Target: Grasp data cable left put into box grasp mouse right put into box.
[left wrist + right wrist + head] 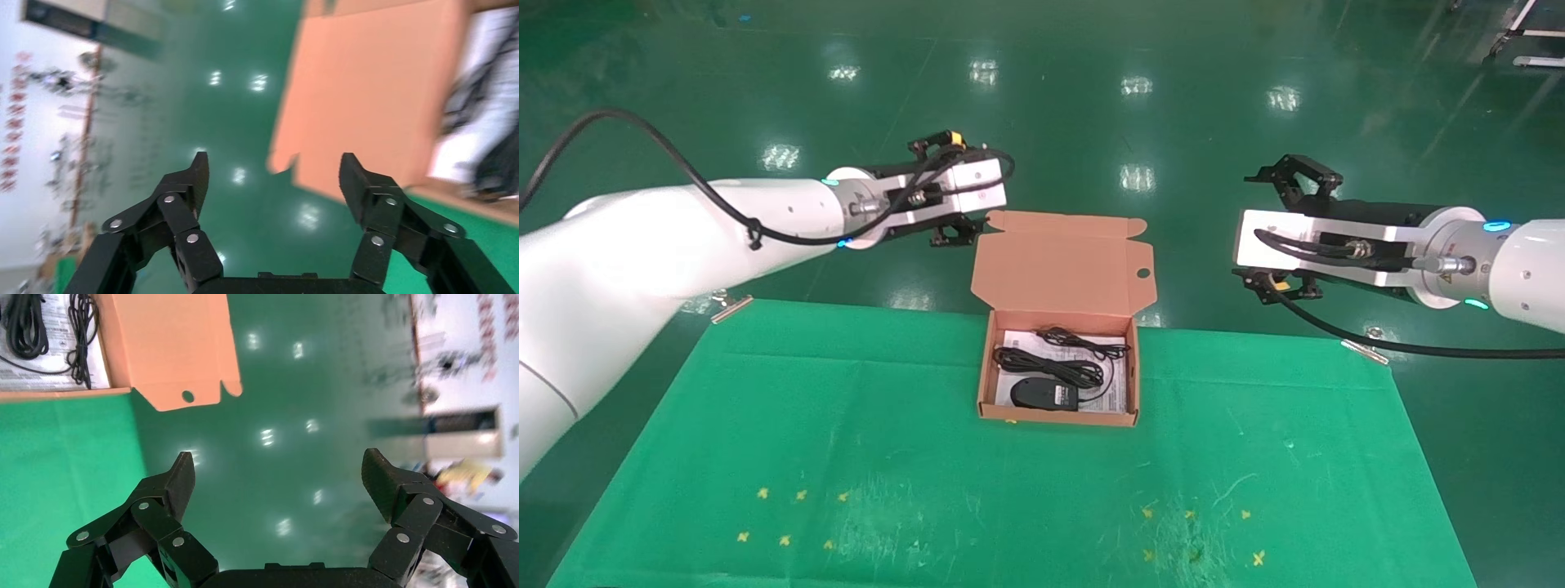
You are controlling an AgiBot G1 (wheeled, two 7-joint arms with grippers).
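The salmon-orange box (pixel 986 359) stands open at the table's far middle, its lid with the round hole (pixel 1058 261) tilted back. Inside, on the white sheet (pixel 1120 392), lie the black mouse (pixel 1042 394), the thick looped data cable (pixel 1046 365) and the mouse's thin cord (pixel 1087 341). My left gripper (pixel 977 192) hangs open and empty above the floor, left of the lid. In the left wrist view (pixel 273 168) the lid (pixel 367 92) lies beyond it. My right gripper (pixel 1242 233) is open and empty, right of the box; its wrist view (pixel 278 465) shows the lid (pixel 171 343) and the data cable (pixel 24 324).
A green cloth (pixel 1009 490) covers the table, held by metal clips at the far corners (pixel 730 304) (pixel 1365 349). Small yellow crosses mark it near the front left (pixel 784 539) and front right (pixel 1189 514). Shiny green floor (pixel 1091 122) lies beyond the far edge.
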